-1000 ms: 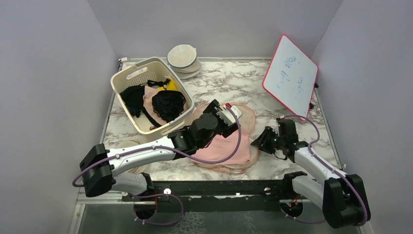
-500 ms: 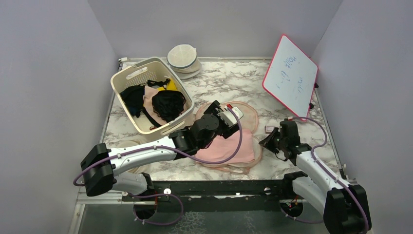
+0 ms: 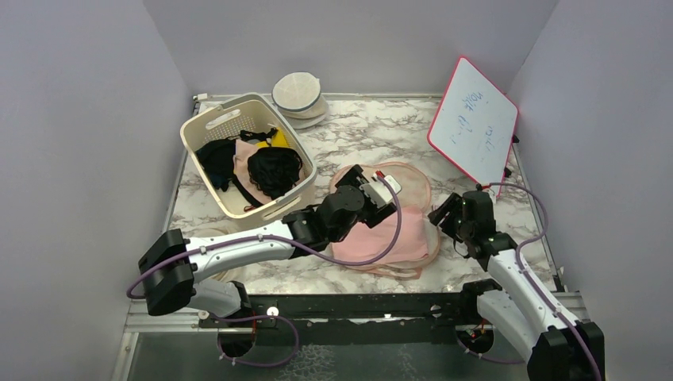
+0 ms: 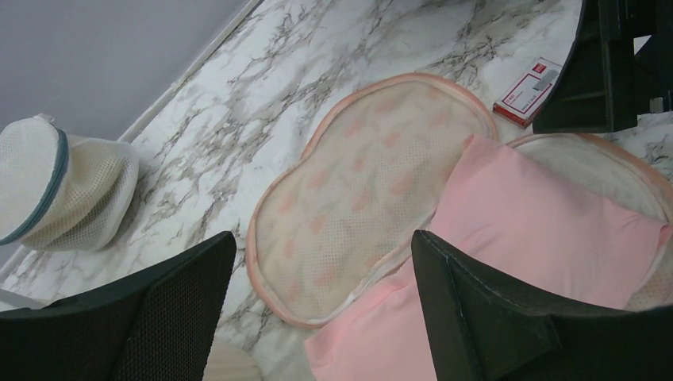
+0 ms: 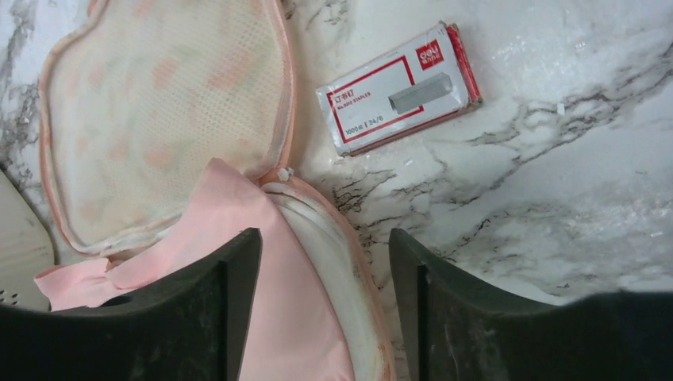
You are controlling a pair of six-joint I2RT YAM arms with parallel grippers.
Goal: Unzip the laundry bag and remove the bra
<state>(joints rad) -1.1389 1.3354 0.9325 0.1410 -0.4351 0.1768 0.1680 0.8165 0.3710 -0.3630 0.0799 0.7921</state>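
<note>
This is a robotics lab test cell. Plain lilac-grey walls [image 3: 87,119] box in a marble-print bench [image 3: 373,127] on three sides. A left arm [image 3: 238,248] and a right arm [image 3: 520,278] are bolted to a black rail [image 3: 357,305] at its near edge, trailing purple cables [image 3: 397,226]. A handwritten whiteboard [image 3: 474,123] leans by the right wall. The only household things are a basket [image 3: 198,127] of laundry, mesh laundry bags and a bra, near a staple box [image 5: 397,87].

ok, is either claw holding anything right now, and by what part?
Nothing is held. The left claw hangs open above the bra and the unzipped laundry bag. The right claw is open over the bag's rim, clamped on nothing.
</note>
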